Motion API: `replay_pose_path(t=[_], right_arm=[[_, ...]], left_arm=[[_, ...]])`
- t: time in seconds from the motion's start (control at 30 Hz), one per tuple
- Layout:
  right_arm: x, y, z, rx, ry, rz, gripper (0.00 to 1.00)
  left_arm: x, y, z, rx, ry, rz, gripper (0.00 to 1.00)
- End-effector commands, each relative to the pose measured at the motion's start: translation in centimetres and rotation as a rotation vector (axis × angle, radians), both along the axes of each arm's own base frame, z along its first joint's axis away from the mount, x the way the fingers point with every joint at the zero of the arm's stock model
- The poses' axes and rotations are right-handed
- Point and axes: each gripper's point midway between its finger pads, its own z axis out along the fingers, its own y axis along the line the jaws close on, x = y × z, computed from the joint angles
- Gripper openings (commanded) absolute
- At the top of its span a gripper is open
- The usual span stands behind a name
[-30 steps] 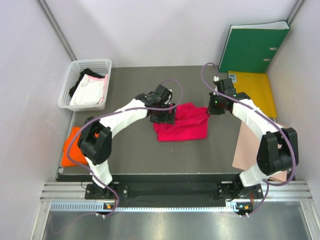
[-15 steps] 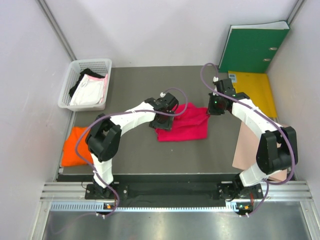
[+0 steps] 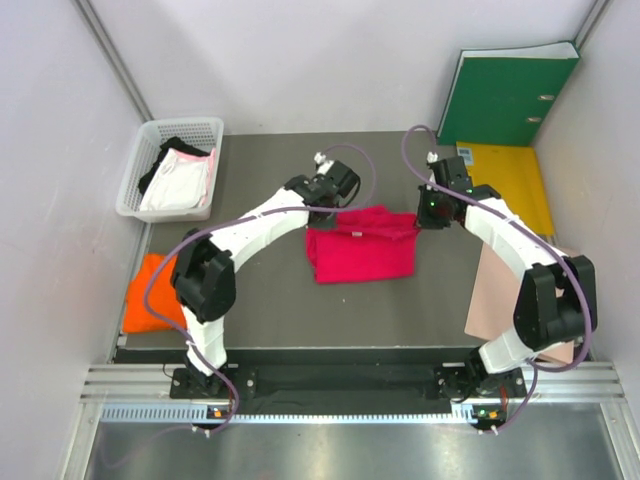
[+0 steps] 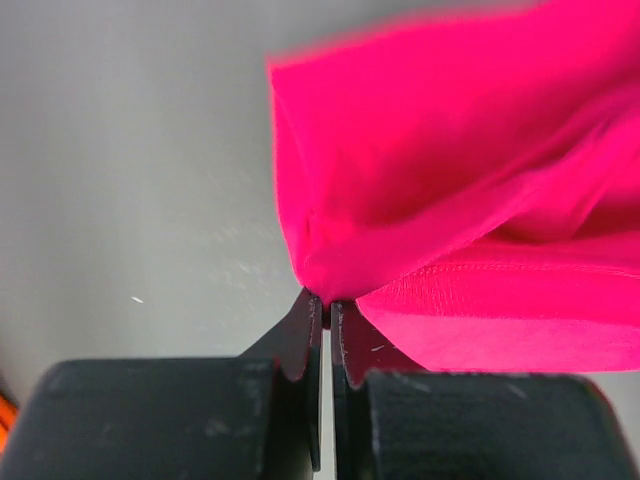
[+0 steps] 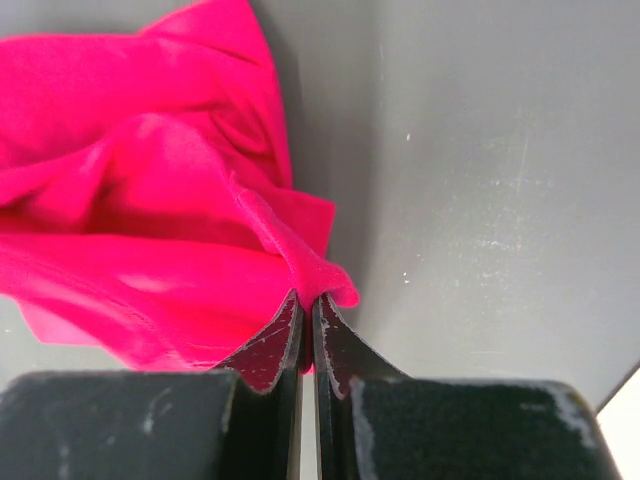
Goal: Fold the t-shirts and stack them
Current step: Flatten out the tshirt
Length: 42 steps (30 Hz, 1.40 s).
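Left wrist view: left gripper clamped on far corner of bright magenta cloth t-shirt; right gripper likewise. Raise both evenly, edge taut, fold nearward.

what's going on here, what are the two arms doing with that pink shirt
Two robot arms are folding a magenta t-shirt on the dark table. The left gripper is shut on its far left corner and the right gripper on its far right corner. An orange t-shirt lies folded at the table's left edge, and whitish-pink and black garments lie in the white basket.
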Motion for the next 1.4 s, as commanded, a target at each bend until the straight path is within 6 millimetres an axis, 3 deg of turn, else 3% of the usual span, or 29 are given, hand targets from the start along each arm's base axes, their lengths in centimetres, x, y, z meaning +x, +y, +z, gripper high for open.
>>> replay_pose_path(t=[0.0,0.1,0.13,0.2,0.23,0.37,0.47,0.53,0.6,0.73,0.83,0.97,1.07,1.1,1.13,1.17,1.2,1.23,1.3,1.33,1.37], right_arm=[[2.5,0.3,8.7,0.028,-0.256,-0.002,0.00],[3.2,0.2,12.9,0.047,-0.362,-0.014,0.00],[3.1,0.1,14.4,0.053,-0.398,-0.018,0.00],[3.2,0.1,17.7,0.073,-0.477,-0.020,0.00],[3.0,0.1,19.7,0.092,-0.531,-0.020,0.00],[1.4,-0.1,25.9,0.140,-0.678,-0.019,0.00],[-0.5,-0.3,28.4,0.148,-0.734,-0.001,0.00],[-2.2,-0.5,29.8,0.156,-0.767,0.019,0.00],[-3.9,-0.5,30.6,0.164,-0.775,0.041,0.00],[-8.1,-1.9,33.8,0.188,-0.844,0.033,0.00],[-10.0,-3.3,35.6,0.196,-0.897,-0.019,0.00],[-8.4,-4.4,33.9,0.125,-0.869,-0.084,0.00],[-5.5,-4.7,31.4,0.062,-0.816,-0.136,0.00],[-4.0,-4.7,30.2,0.034,-0.787,-0.150,0.00],[-2.8,-4.6,29.7,0.026,-0.789,-0.168,0.00],[-1.8,-5.0,29.4,0.006,-0.789,-0.198,0.00],[0.0,-4.6,28.3,-0.008,-0.766,-0.207,0.00],[1.1,-4.5,29.2,0.006,-0.799,-0.223,0.00],[3.8,-3.9,28.5,-0.002,-0.778,-0.235,0.00],[4.3,-3.7,31.0,0.017,-0.825,-0.239,0.00],[4.9,-3.6,31.8,0.016,-0.837,-0.239,0.00]], left_arm=[[2.7,1.1,12.8,-0.151,-0.326,0.067,0.00],[3.6,0.7,18.0,-0.230,-0.450,0.064,0.00],[3.9,0.7,20.6,-0.264,-0.501,0.067,0.00],[4.2,0.2,23.1,-0.294,-0.545,0.044,0.00],[4.4,0.0,25.6,-0.334,-0.594,0.039,0.00],[3.7,0.2,30.5,-0.400,-0.687,-0.001,0.00],[2.3,0.9,32.8,-0.429,-0.726,-0.034,0.00],[1.5,1.2,32.7,-0.434,-0.722,-0.051,0.00],[-0.1,1.7,34.1,-0.476,-0.736,-0.081,0.00],[-3.8,2.7,36.9,-0.570,-0.789,-0.143,0.00],[-4.8,3.1,38.7,-0.606,-0.824,-0.152,0.00],[-3.4,2.6,38.3,-0.572,-0.832,-0.134,0.00],[-0.9,0.6,36.6,-0.524,-0.804,-0.146,0.00],[-0.4,0.2,37.1,-0.530,-0.812,-0.149,0.00],[1.5,-1.2,35.2,-0.501,-0.775,-0.155,0.00],[2.3,-1.9,34.8,-0.500,-0.766,-0.162,0.00],[3.0,-2.1,36.2,-0.530,-0.787,-0.169,0.00],[5.0,-3.4,34.3,-0.517,-0.752,-0.167,0.00],[7.6,-4.3,34.7,-0.540,-0.762,-0.168,0.00],[8.1,-4.9,35.2,-0.572,-0.764,-0.185,0.00],[8.6,-5.1,35.8,-0.595,-0.774,-0.195,0.00]])
